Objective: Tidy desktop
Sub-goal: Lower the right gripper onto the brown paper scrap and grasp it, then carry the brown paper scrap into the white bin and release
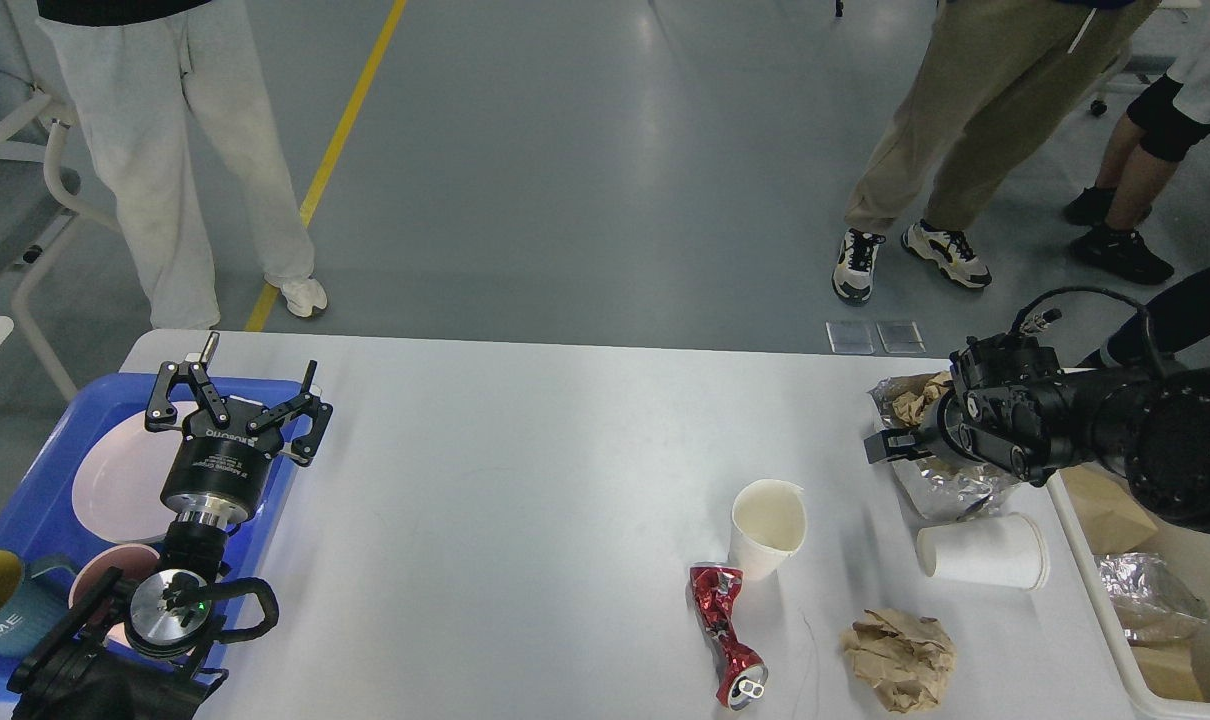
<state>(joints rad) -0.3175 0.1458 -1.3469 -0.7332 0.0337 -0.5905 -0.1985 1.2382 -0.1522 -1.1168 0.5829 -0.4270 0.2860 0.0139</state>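
Both arms are black. The left pincer (pixel 237 400) has linkage fingers with silver tips, white lettering on its round body, a silver wrist ring and a cable loop at 6 o'clock; the right pincer (pixel 890 445) carries a thin looping cable
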